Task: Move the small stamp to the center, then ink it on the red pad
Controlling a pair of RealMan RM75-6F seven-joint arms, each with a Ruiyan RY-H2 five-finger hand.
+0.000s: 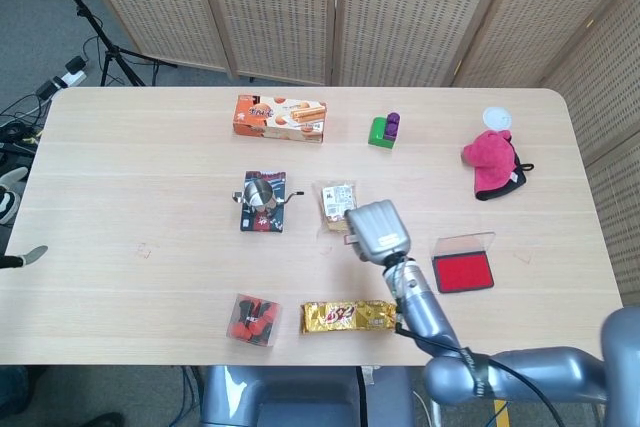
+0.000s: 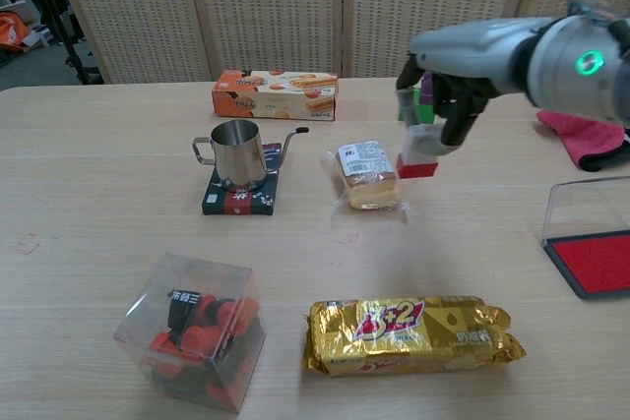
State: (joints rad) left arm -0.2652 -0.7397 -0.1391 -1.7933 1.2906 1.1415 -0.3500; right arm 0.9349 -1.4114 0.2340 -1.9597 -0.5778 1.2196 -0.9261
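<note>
The small stamp (image 2: 418, 155), white with a red base, hangs in the air, pinched from above by my right hand (image 2: 448, 95). In the head view my right hand (image 1: 378, 230) covers the stamp, hovering just right of the bread pack. The red ink pad (image 1: 462, 273) lies open on the table to the hand's right, its clear lid raised behind it. In the chest view the red ink pad (image 2: 594, 263) sits at the right edge, lower than the stamp. My left hand shows only at the left edge of the head view.
A bread pack (image 2: 367, 176) lies just left of the stamp. Steel kettle (image 2: 236, 154) on a coaster, biscuit box (image 2: 276, 93), clear box of clips (image 2: 194, 331), gold snack pack (image 2: 409, 333), toy blocks (image 1: 384, 129) and pink cloth (image 1: 490, 162) stand around.
</note>
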